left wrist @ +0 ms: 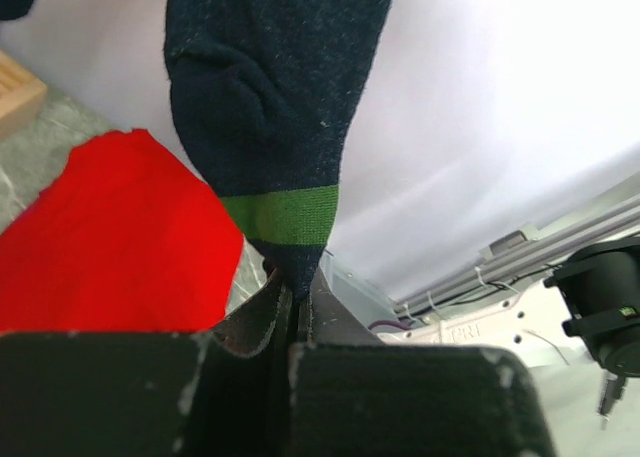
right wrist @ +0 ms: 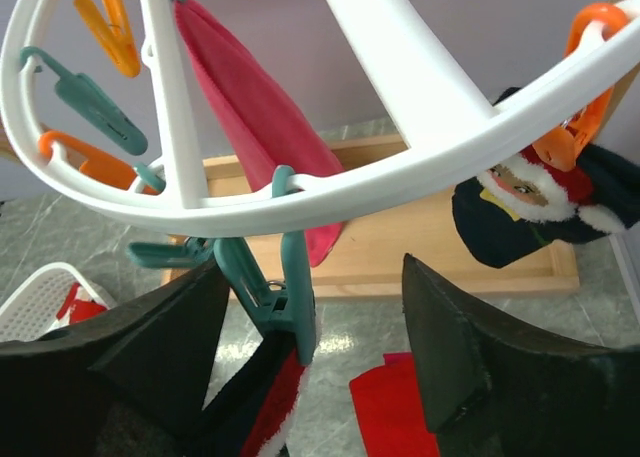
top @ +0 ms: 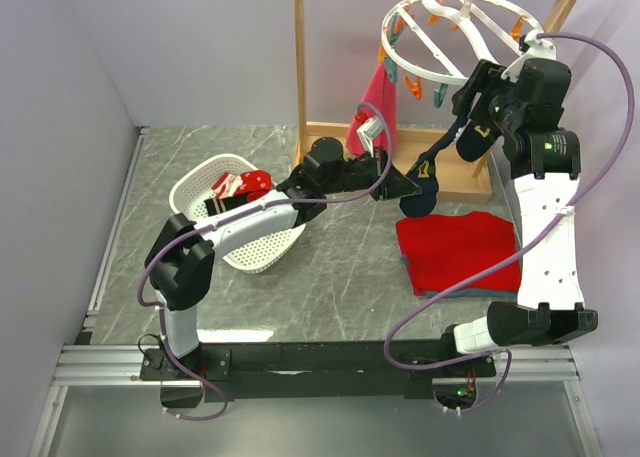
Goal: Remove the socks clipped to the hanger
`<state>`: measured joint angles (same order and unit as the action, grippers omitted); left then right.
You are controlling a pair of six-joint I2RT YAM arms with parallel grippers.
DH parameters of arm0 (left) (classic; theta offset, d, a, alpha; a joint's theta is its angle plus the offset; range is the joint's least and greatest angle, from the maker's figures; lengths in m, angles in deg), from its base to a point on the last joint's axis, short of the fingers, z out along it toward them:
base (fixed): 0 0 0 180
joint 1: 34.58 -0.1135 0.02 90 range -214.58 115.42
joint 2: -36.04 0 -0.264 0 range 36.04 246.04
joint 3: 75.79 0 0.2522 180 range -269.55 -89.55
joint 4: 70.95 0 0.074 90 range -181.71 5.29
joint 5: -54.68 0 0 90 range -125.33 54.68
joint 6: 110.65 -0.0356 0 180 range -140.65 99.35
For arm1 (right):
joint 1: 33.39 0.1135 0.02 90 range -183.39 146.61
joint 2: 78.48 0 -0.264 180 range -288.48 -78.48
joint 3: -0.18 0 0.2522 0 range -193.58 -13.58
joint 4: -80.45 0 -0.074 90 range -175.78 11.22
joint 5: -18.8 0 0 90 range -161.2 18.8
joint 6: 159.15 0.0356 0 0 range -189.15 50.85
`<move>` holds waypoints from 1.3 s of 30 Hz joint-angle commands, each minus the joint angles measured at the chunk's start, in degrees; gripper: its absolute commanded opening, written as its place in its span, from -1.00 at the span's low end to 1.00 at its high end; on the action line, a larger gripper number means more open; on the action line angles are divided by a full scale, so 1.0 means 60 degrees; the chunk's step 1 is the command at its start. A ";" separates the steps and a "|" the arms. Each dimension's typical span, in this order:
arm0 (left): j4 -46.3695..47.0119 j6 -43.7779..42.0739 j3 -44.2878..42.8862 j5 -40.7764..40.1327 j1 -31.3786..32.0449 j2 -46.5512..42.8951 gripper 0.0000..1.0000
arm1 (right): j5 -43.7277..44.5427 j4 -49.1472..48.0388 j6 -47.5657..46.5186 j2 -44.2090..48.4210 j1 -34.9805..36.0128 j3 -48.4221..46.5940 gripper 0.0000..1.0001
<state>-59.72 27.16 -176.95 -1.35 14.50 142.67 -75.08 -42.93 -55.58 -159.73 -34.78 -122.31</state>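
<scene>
Clamped shut w/ L gripper [left wrist: 297, 295] on toe tip of navy sock [left wrist: 270, 87], just under green band. Prob. gripped low to tug it down & stop it dropping on release. Spread wide w/ R gripper [right wrist: 312, 277], holding nothing, 1 finger each side of teal clip [right wrist: 288, 307]; looks placed to squeeze clip open instead of ripping fabric. Pinned in that clip: dark cuff [right wrist: 272, 417] w/ red-white trim, likely same sock, can't confirm.

Further out: white hanger [right wrist: 420, 77], hung from wooden rack [top: 300, 77], w/ 2nd sock [right wrist: 510, 227] under orange clip [right wrist: 580, 127], so prob. 2 left to free at least. Pink towel [right wrist: 260, 117] on ring too. Below, red cloth [top: 460, 252]; off to L, basket [top: 262, 249] w/ loose socks [top: 240, 185] inside.

Clearest in L wrist view: pinch itself + green band. Only in R wrist view: clip between fingers, 2nd sock's face pattern. Only in top view: both arms working 1 hanging sock, L low, R up at ring.
</scene>
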 commanded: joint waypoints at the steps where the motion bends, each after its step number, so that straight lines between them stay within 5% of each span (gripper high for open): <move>1: 0.0886 0.0629 0.0210 0.0343 -0.0006 -0.0647 -0.98 | -0.0421 -0.0287 -0.0166 0.0037 -0.0047 -0.0656 0.46; 14: 0.0230 0.0572 -0.0184 0.0050 0.0228 -0.0487 -0.98 | -0.0585 -0.0535 -0.0224 -0.0154 -0.0032 -0.0555 0.34; 23: -0.0620 0.0351 -0.0624 -0.0549 0.0477 -0.0223 -0.98 | -0.0422 -0.0652 -0.0444 -0.0271 -0.0032 -0.0599 -0.23; 31: -0.1425 0.0293 -0.1021 -0.1238 0.0682 -0.0032 -0.98 | -0.0847 -0.0960 -0.0298 -0.0140 -0.0413 -0.0249 -0.97; 39: -0.1717 0.0762 0.0634 -0.1869 0.0697 -0.1173 -0.98 | -0.1755 -0.1384 0.0083 0.0109 -0.0970 0.0162 -1.00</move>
<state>-68.74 30.46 -176.82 -10.11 18.52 141.40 -82.58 -47.11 -56.50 -161.13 -39.02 -122.04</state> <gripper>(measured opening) 0.026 0.126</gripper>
